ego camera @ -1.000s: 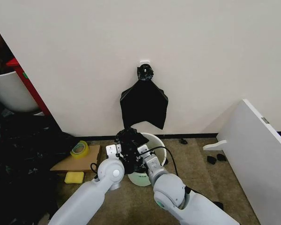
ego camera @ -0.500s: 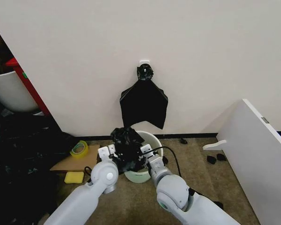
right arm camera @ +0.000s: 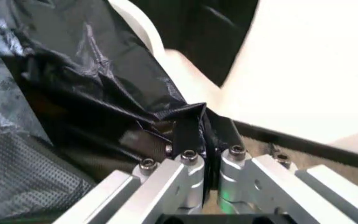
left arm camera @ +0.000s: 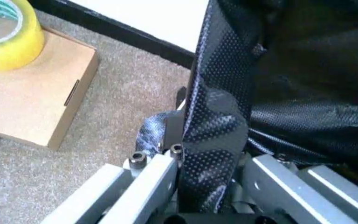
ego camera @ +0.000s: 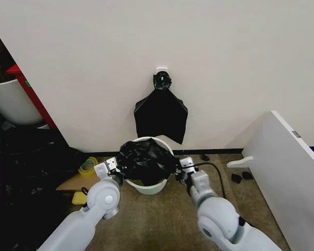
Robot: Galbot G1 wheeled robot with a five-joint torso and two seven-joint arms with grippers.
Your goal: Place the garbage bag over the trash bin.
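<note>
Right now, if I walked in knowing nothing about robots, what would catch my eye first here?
Probably the crinkly black garbage bag stretched between the left gripper and right gripper over the cream-white trash bin by the wall. Above it a flat black bundle of bags hangs on the wall, and a yellow tape roll sits on cardboard beside the bin.

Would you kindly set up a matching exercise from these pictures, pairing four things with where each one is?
Things:
1. thin glossy black garbage bag
2. round cream-white plastic trash bin
3. yellow roll of tape
4. flat black bundle of bags

Places:
A. hanging on the wall
B. on the flat brown cardboard box
C. stretched between the left gripper and right gripper
D. on the carpet by the wall, under the stretched bag

Pairs: 1-C, 2-D, 3-B, 4-A
</note>
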